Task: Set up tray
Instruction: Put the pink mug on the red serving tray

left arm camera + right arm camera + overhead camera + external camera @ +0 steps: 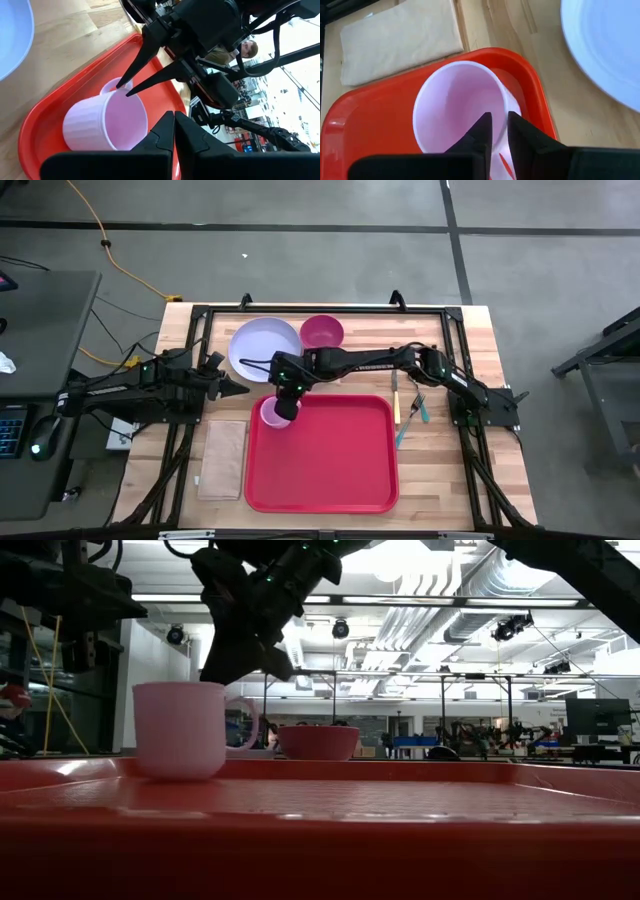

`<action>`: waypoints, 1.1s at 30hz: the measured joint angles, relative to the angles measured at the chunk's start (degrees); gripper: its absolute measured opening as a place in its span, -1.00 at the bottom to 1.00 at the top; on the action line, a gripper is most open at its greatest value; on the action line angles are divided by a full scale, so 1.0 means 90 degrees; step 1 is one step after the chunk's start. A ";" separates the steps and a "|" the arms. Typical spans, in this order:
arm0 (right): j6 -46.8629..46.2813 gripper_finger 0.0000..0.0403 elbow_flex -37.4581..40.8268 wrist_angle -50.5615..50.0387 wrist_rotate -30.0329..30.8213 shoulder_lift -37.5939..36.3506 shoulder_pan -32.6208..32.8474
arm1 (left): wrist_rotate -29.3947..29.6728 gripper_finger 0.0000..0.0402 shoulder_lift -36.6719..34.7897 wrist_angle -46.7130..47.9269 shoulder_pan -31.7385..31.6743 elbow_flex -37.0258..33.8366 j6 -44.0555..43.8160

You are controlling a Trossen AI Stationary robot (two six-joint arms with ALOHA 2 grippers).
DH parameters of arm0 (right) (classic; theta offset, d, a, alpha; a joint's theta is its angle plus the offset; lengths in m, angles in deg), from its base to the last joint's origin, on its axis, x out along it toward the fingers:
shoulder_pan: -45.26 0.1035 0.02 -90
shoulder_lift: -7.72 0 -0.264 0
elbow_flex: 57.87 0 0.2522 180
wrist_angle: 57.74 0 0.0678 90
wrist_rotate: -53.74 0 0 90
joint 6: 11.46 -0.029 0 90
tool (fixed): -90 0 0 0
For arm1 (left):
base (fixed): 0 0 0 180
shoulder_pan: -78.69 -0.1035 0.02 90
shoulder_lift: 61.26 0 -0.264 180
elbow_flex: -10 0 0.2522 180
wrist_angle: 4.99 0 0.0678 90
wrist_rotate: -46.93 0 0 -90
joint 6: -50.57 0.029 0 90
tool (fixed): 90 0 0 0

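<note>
The red tray (330, 470) lies on the wooden table. A pale pink cup (270, 413) stands upright on its base in the tray's far left corner (180, 730) (107, 122) (460, 105). My right gripper (287, 402) reaches in from the right and points down over the cup's handle side (124, 89), open by a narrow gap. In the low view its fingertips (255, 678) end about level with the rim. My left gripper (240, 389) hovers shut just left of the tray's far left corner, above bare wood (174, 125). My right gripper's fingertips (120, 86) stand at the cup's rim beside the handle (111, 86), coming from above. One finger (484, 127) is over the cup's inside, the other (517, 131) over its outside. I cannot tell whether they touch it. The cup rests on the tray.
A lavender plate (264, 348) and a magenta bowl (322, 332) sit on the table beyond the tray. A tan napkin (222, 458) lies left of the tray. Utensils (410, 410) lie to its right. Most of the tray's floor is bare.
</note>
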 joint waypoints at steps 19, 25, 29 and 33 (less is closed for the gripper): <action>0.0113 -0.71 0.0000 -0.0017 -0.0304 -0.0002 -0.0118 | -0.0019 -0.78 0.0002 0.0121 0.0000 0.0000 0.0009; 0.0266 -0.71 0.0000 -0.0032 -0.0328 -0.0057 -0.0146 | -0.0016 -0.78 0.0002 0.0121 0.0000 0.0000 0.0171; 0.0556 -0.71 -0.0002 -0.0083 -0.0017 -0.0290 -0.0170 | -0.0008 -0.78 0.0002 0.0121 0.0000 0.0000 0.0287; 0.0991 -0.72 -0.0005 -0.0231 0.0344 -0.0554 -0.0246 | 0.0010 -0.78 0.0002 0.0121 0.0000 0.0000 0.0315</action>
